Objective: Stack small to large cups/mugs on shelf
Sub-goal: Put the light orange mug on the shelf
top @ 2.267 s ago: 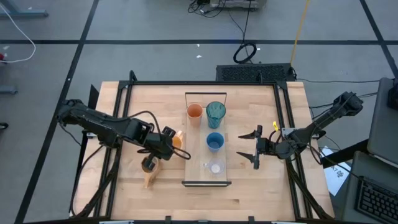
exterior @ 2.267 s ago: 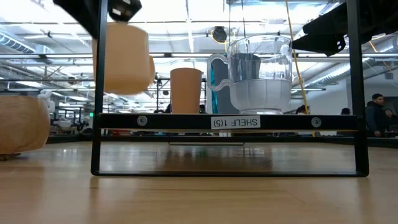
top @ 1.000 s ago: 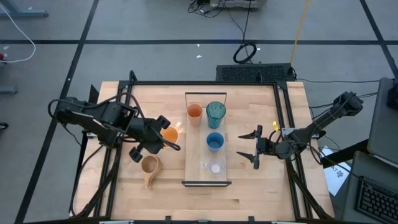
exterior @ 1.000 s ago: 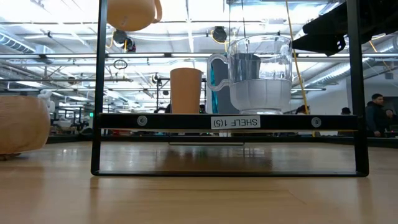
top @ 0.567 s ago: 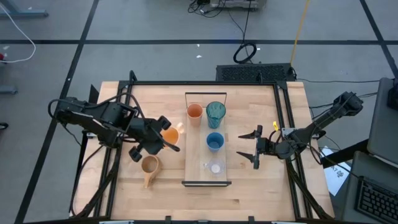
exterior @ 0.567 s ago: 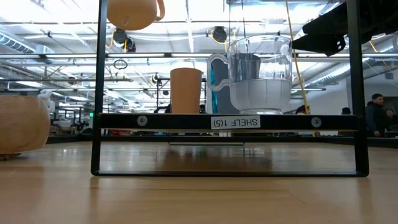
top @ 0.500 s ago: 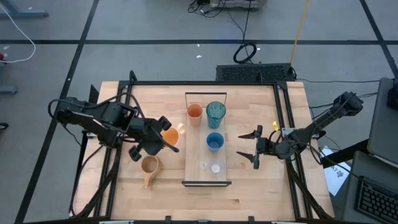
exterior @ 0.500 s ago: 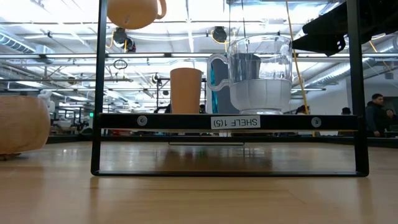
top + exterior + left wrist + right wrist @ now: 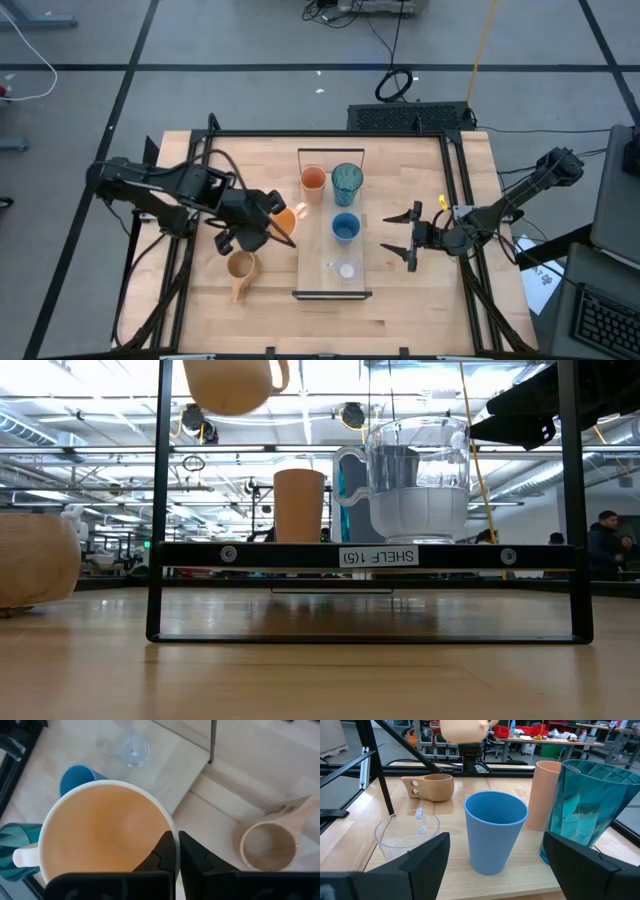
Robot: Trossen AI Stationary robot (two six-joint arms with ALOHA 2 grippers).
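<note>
My left gripper is shut on the orange mug with a pale handle, high above the table just left of the shelf. The mug also shows in the low view. On the shelf stand the orange cup, the teal tumbler, the blue cup and the tiny clear glass. The tan handled mug rests on the table, left of the shelf. My right gripper is open and empty, right of the shelf. My left gripper pinches the orange mug's rim on the side away from the pale handle, with one finger inside the mug and one outside. The fingers come from above, pointing down. The mug is upright, mouth up, lifted clear of the table.
The shelf's dark end rails stand upright at its two short ends. A dark frame runs round the table's far and side edges. There is bare shelf board between the blue cup and the glass, and bare table right of the shelf.
My left gripper has lifted the orange mug higher. The mug stays upright and high above the table. My right gripper has kept still.
</note>
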